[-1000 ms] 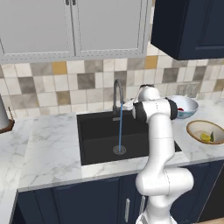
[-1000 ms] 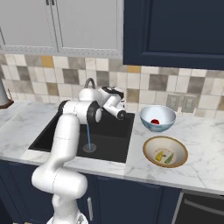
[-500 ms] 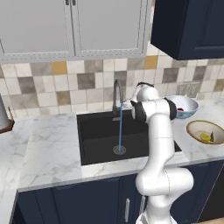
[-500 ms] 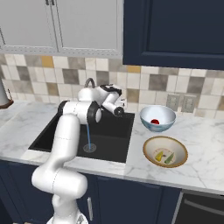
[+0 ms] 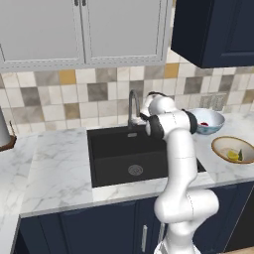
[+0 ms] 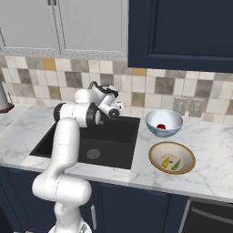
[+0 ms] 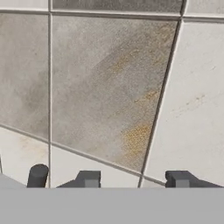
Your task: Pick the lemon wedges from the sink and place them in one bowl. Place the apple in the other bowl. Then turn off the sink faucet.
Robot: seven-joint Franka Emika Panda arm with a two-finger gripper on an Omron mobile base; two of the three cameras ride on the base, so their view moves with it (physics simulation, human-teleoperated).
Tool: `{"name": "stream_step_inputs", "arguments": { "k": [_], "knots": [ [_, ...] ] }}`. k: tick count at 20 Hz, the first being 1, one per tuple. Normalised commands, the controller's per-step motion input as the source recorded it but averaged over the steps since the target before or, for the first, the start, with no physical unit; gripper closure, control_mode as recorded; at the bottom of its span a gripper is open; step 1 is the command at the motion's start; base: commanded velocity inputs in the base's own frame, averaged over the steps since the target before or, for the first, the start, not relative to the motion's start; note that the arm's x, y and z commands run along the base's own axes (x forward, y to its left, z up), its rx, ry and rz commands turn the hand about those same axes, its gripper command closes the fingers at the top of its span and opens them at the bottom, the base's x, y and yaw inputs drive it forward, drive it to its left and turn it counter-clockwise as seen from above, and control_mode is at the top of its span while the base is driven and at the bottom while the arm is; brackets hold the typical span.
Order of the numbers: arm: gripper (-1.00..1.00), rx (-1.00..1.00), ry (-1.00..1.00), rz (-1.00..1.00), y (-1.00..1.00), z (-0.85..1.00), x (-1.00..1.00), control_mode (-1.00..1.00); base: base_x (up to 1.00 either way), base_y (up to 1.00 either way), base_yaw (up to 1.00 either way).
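The sink [image 5: 128, 155] [image 6: 105, 136] is a black basin with a round grey drain and no fruit in it. No water runs from the faucet [image 5: 132, 105] [image 6: 94, 83]. My gripper [image 7: 133, 179] [image 6: 119, 109] is behind the basin, beside the faucet's base, facing the tiled wall. Its jaws stand partly apart with nothing between them. A dark peg [image 7: 37, 175] stands just outside the left finger. Both lemon wedges [image 6: 170, 162] [image 5: 234, 155] lie in the tan-rimmed bowl [image 6: 187, 154] [image 5: 221, 144]. The red apple [image 6: 160, 126] [image 5: 204, 124] rests in the pale blue bowl [image 6: 173, 116] [image 5: 214, 118].
Marble counter [image 5: 54, 168] runs on both sides of the basin, with tiled backsplash [image 5: 59, 96] behind. Wall cabinets [image 5: 79, 30] hang overhead. A wooden-based item [image 5: 4, 136] stands at the far left counter edge. Wall sockets [image 6: 190, 107] sit behind the bowls.
The blue stream of water from the spout has stopped. My hand has shifted slightly at the faucet's base, and its jaws have narrowed.
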Motion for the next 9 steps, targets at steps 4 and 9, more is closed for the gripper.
{"name": "stream_step_inputs", "arguments": {
  "k": [4,9],
  "knots": [
    [-1.00,0.01,-0.01,0.12,0.83,0.56,0.14,-1.00,0.00,0.00,0.00],
    [-1.00,0.03,0.00,0.05,0.09,0.74,-0.32,-1.00,0.00,0.00,0.00]
  ]
}}
